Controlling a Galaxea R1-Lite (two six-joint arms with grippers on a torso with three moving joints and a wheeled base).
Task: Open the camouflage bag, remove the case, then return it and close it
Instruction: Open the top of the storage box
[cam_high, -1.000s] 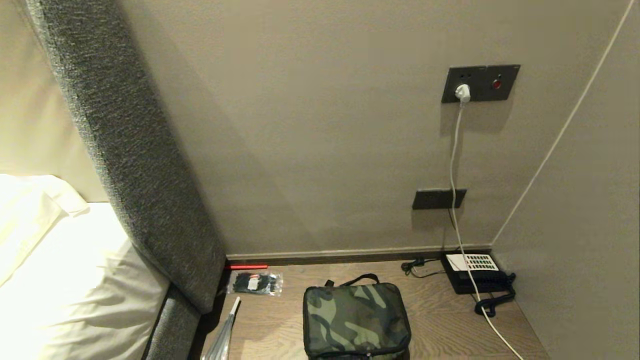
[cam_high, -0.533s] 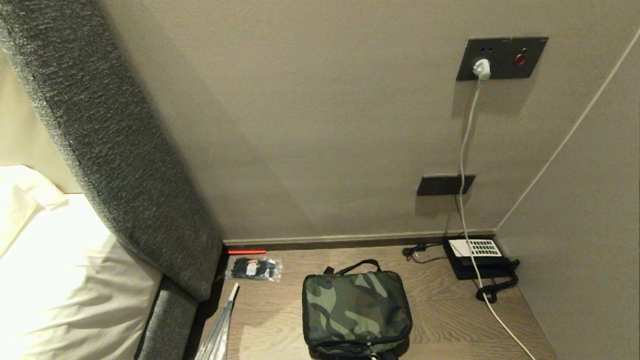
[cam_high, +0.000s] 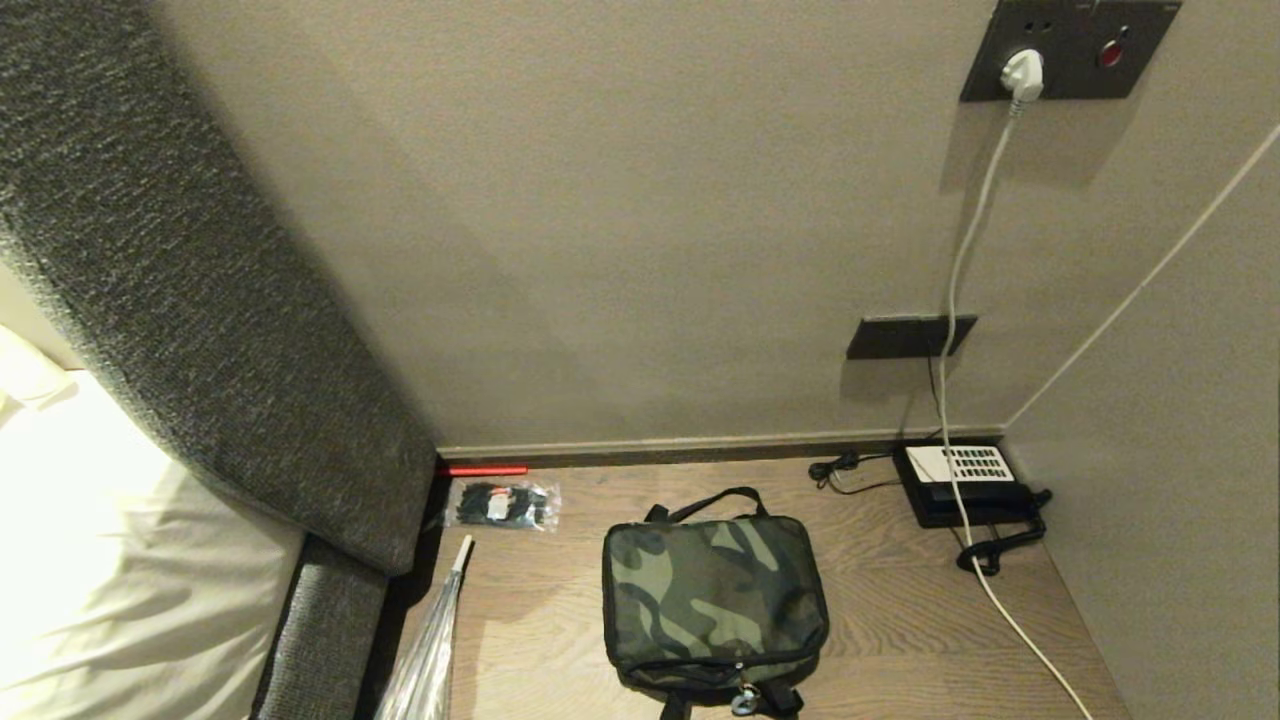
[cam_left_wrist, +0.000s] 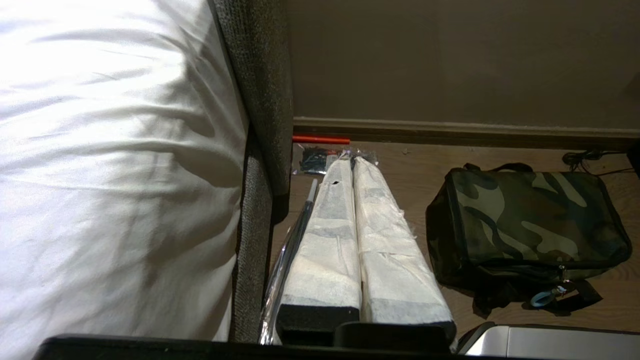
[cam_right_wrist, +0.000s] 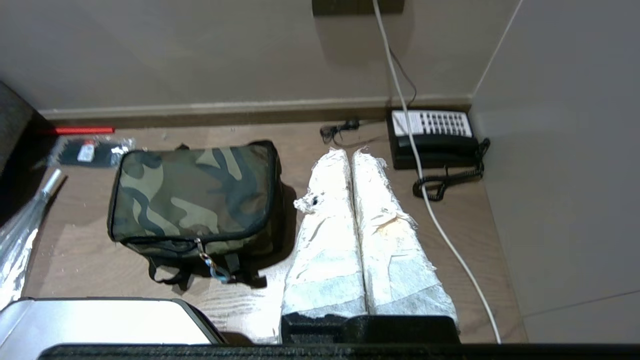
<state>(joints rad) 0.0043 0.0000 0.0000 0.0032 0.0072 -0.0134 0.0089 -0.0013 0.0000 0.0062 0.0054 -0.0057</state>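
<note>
Wood-grain floor fills more of head view than a sec ago (camera tilted down). Zipped green-tan-black camouflage bag now fully visible lower centre, bare floor either side. Left gripper & right gripper pressed closed, holding nothing.

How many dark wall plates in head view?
2: socket plate at the top right, with the white plug in it; a smaller plate lower, above the phone.

A soft, boxy camouflage bag in green, tan and black is seen lying flat on a wooden floor, its broad patterned face turned upward. It is zipped shut, with the zip pull hanging at the near edge. A black strap handle is looped at the far side, toward the wall. The case cannot be seen.
</note>
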